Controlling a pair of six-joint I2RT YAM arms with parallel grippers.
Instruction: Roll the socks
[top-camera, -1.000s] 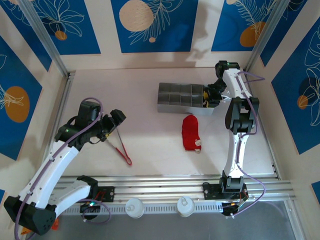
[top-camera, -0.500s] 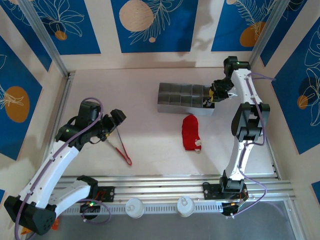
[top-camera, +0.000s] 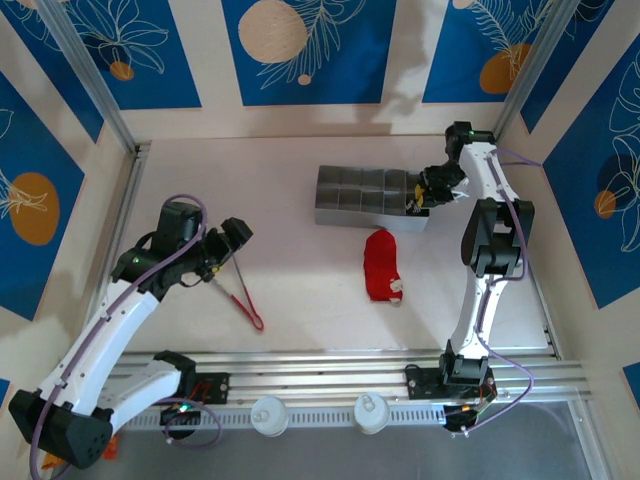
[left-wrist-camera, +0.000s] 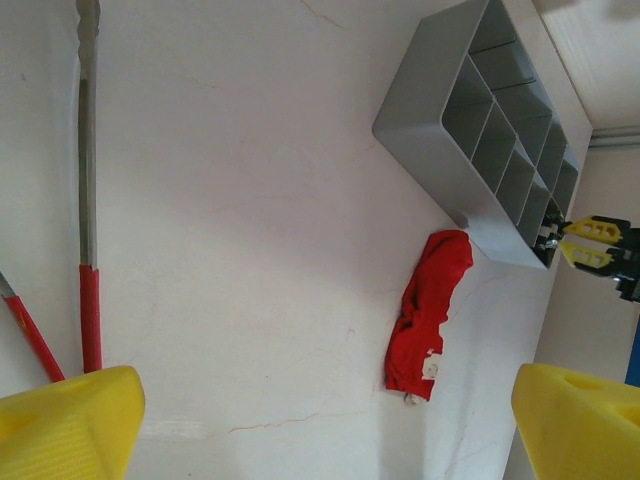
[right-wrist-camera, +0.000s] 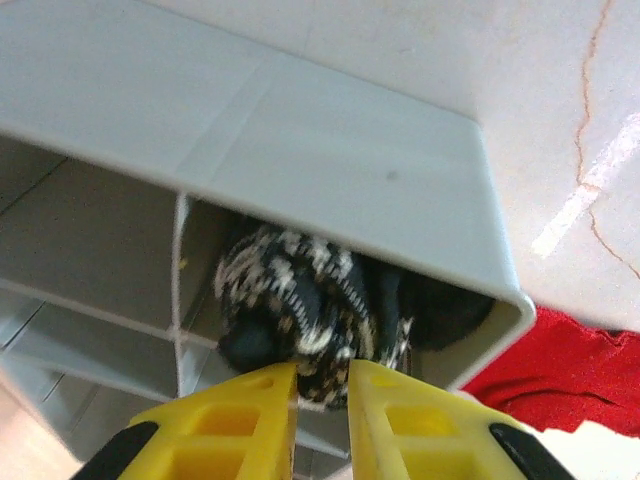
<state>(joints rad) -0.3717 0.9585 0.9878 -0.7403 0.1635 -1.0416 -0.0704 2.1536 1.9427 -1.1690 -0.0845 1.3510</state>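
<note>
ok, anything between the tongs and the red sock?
Nothing: bare table between the tongs and red sock, seen from top and left wrist views.

no readable text, no labels, no numbers

**Cams: 1 high overview, 2 wrist views**

Top ext: fixed, high at near edge, looks down on whole table (top-camera: 300, 170), far off. L wrist: angled down + across table twd grey organiser (left-wrist-camera: 430, 105), mid range. R wrist: v. close, looks into organiser's end cell. All 3 share organiser + red sock (top-camera: 379, 262); top & L wrist share tongs (top-camera: 244, 291).
</note>
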